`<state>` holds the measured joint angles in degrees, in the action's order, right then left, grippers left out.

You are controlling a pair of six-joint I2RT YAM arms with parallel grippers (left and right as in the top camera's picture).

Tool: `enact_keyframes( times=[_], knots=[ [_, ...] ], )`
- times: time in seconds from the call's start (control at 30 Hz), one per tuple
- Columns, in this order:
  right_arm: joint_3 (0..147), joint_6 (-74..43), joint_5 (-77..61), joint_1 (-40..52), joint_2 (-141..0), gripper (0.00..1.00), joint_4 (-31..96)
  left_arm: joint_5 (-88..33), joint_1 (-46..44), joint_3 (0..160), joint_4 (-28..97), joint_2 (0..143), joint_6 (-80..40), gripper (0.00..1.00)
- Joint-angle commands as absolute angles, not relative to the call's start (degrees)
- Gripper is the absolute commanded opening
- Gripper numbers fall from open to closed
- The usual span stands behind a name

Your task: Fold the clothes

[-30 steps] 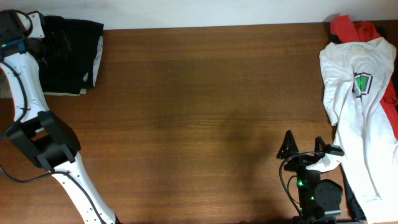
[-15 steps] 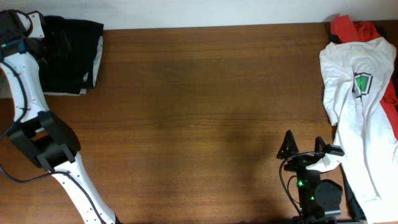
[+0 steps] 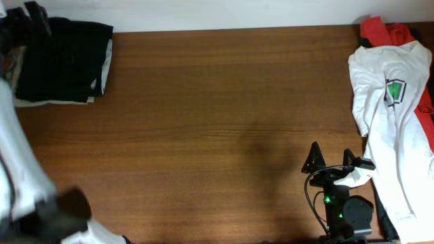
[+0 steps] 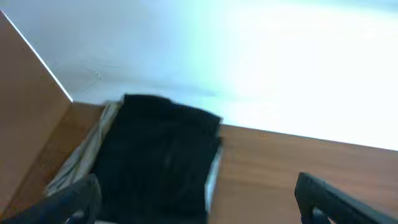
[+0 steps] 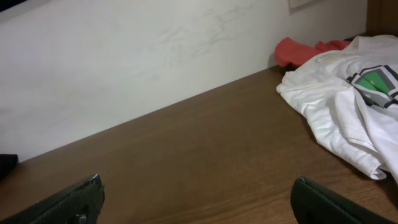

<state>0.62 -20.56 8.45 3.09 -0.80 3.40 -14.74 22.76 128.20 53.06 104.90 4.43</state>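
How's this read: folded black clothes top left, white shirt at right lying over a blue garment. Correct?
One error: the garment under the white shirt is red, not blue, as the overhead view shows. The folded black clothes are top left and the shirt is at right, as stated.

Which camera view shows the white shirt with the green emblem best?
The overhead view: the white shirt lies there nearly whole, partly over a red garment. The right wrist view shows only its upper part, with the green emblem, cut off at the picture's edge. The left wrist view does not show it at all.
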Motion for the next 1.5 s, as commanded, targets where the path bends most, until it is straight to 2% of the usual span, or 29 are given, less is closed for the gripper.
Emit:
enact_keyframes(
  times=[0.0, 0.23, 0.37, 0.67, 0.77, 1.13, 1.23, 1.37, 1.47],
  knots=[
    [0.3, -20.3, 8.2, 3.0, -0.3, 0.99, 3.8, -15.2, 18.7, 111.3, 53.7, 92.8, 3.9, 0.99],
    [0.3, -20.3, 8.2, 3.0, -0.3, 0.99, 3.9, -15.2, 5.0, 73.8, 53.9, 64.4, 3.9, 0.99],
    [0.3, -20.3, 8.2, 3.0, -0.3, 0.99, 3.9, -15.4, 1.8, 54.6, 48.3, 48.6, 2.4, 0.99],
    [0.3, -20.3, 8.2, 3.0, -0.3, 0.99, 3.8, -14.8, 1.8, 17.7, 2.7, 16.5, -0.9, 0.99],
    [0.3, -20.3, 8.2, 3.0, -0.3, 0.99, 3.8, -8.7, 1.8, 8.4, -9.5, 9.3, -3.3, 0.99],
    [0.3, -20.3, 8.2, 3.0, -0.3, 0.99, 3.8, -3.1, 1.8, 1.1, -9.8, 2.3, -3.7, 0.99],
    [0.3, -20.3, 8.2, 3.0, -0.3, 0.99, 3.8, -2.3, 1.8, 0.5, -6.2, 0.3, -3.6, 0.99],
    [0.3, -20.3, 8.2, 3.0, -0.3, 0.99, 3.9, -1.8, 1.8, 0.5, 5.0, 0.3, -3.6, 0.99],
    [0.3, -20.3, 8.2, 3.0, -0.3, 0.99, 3.8, -1.7, 1.8, 0.5, 4.6, 0.3, -1.7, 0.99]
  ],
)
